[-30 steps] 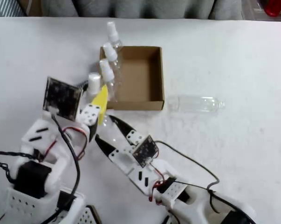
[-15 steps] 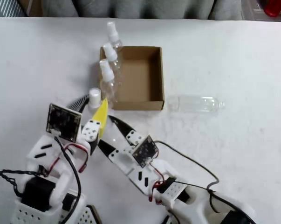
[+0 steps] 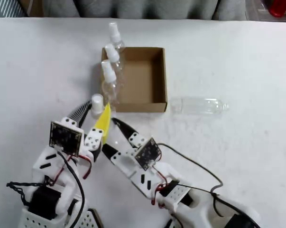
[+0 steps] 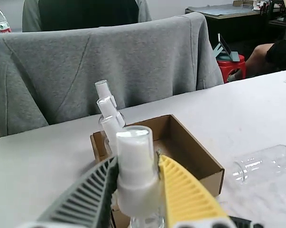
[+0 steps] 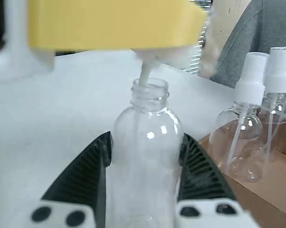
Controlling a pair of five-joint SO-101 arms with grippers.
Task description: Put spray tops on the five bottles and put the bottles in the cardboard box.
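Clear plastic is standing upright in the right hand [image 5: 145,147], whose black fingers are clamping the open bottle [image 5: 147,118] on both sides, a little in front of the box [image 3: 143,107]. The left hand [image 4: 138,166] is gripping a white spray top [image 4: 135,142] between its grey and yellow fingers and holding it just above the neck, with the thin tube [image 5: 144,76] seemingly already dipping into the opening, though the rim is hiding how deep it is going. So the fourth fitting looks to be in hand: three capped bottles [image 3: 109,71] are standing along the box's left wall, and one bare bottle [image 3: 199,105] is lying on the counter [image 3: 237,57] to the box's right. The next move is likely calling for the top to be lowered straight down, kept in line with the neck, then pressed or twisted home while the right hand is keeping the bottle from tipping. Compared with a second ago, the left arm is sitting nearer the front edge of the counter, and the spray top is now closer to the held bottle; the right arm is lying as it was.
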